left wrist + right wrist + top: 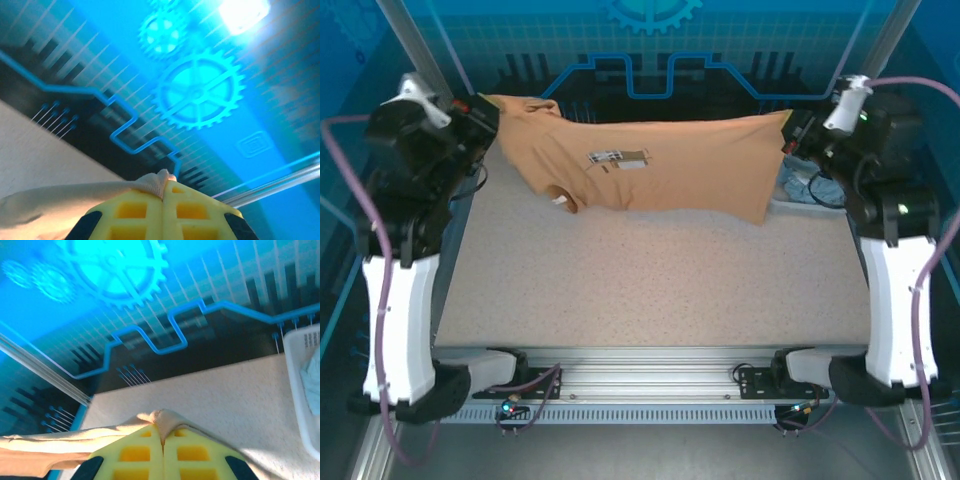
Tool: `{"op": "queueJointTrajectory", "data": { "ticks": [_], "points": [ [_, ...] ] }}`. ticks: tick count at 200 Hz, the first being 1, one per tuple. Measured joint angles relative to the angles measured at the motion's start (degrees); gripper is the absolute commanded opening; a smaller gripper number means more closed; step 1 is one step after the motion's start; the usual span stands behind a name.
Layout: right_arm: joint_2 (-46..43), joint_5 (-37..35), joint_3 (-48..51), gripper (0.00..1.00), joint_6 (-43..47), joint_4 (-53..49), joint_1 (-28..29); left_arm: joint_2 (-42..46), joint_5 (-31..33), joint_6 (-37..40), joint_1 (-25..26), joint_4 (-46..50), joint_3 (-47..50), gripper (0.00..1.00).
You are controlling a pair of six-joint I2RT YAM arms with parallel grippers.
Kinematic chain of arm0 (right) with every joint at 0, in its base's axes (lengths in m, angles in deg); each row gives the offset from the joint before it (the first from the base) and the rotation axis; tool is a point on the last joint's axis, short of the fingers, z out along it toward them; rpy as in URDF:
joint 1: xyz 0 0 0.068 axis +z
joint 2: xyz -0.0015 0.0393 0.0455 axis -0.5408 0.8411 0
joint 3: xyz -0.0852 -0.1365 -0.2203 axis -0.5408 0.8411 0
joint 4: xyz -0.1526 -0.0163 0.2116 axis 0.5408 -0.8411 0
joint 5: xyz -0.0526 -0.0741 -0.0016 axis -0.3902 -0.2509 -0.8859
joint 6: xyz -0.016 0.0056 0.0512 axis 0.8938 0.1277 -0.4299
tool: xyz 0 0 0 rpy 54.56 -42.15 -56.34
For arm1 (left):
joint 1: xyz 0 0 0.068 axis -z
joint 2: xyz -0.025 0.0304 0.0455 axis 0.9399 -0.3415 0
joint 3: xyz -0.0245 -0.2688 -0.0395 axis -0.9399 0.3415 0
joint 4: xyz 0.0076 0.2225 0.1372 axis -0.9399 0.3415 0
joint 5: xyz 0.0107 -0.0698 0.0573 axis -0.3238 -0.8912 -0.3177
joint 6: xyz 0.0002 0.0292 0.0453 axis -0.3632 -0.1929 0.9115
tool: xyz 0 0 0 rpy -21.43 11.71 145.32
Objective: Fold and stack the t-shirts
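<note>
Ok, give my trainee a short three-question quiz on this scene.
1. True or false: the left pincer and right pincer are each shut on the tan t-shirt.
2. The tan t-shirt is: A) folded square mid-table; B) spread between the two pincers at the far side of the table; C) bunched at the near edge.
3. Fill in: the cloth in the white basket is pale ____.
Key: 1 true; 2 B; 3 blue.

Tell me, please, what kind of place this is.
Likely a robotics lab test cell: two white-and-black robot arms mounted on a silver aluminium rail, a speckled beige tabletop, and a blue backdrop printed with gears and circuit lines.
</note>
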Motion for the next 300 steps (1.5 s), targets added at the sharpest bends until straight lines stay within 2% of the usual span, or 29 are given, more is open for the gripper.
{"op": "queueJointTrajectory", "data": {
  "ticks": [21, 49, 83, 123, 144, 164, 195, 220, 239, 266, 280, 300],
  "points": [
    [-5.2, 0.4, -0.1, 0.00, 0.1, 1.5, 0.0, 3.5, 0.5, 0.9, 0.0, -2.6, -2.4, 0.00],
    [-5.3, 1.4, -2.4, 0.00, -0.3, 4.9, -0.3, -0.6, 0.5, 1.3, 0.0, -5.1, -11.5, 0.00],
    [4.5, 3.5, -3.1, 0.00, -1.9, 10.2, -0.3, -15.8, -1.9, 1.0, -3.4, -7.2, -21.4, 0.00],
    [23.1, 6.5, -7.1, 0.00, -4.2, 13.3, -0.4, -39.9, -10.7, -2.5, -9.4, -7.5, -31.0, 0.00],
    [32.0, 8.0, -13.3, 0.00, -5.2, 12.9, -0.6, -49.0, -15.9, -6.0, -12.5, -7.6, -34.6, 0.00],
    [39.4, 9.5, -24.0, 0.00, -5.9, 11.5, -1.0, -53.1, -19.3, -9.2, -15.1, -8.5, -38.4, 0.00],
    [49.2, 11.8, -45.8, 0.00, -8.3, 10.1, -3.1, -51.9, -23.0, -14.1, -18.3, -15.0, -42.7, 0.00],
    [50.5, 14.3, -51.5, 0.00, -11.6, 11.1, -6.0, -46.4, -24.5, -15.7, -19.1, -18.3, -43.1, 0.00],
    [50.3, 15.7, -50.9, 0.00, -13.0, 12.3, -7.7, -37.7, -25.4, -15.5, -18.2, -19.4, -36.7, 0.00],
    [47.8, 17.0, -42.3, 0.00, -12.7, 11.6, -8.0, -16.5, -23.9, -14.1, -13.4, -23.0, -8.9, 0.00],
    [43.8, 16.5, -31.3, 0.00, -11.7, 10.9, -7.3, -5.3, -21.8, -14.0, -9.9, -24.0, 8.7, 0.00],
    [35.0, 13.8, -8.1, 0.00, -11.0, 11.4, -5.4, 7.0, -18.2, -15.7, -5.1, -22.9, 31.5, 0.00]
  ]
}}
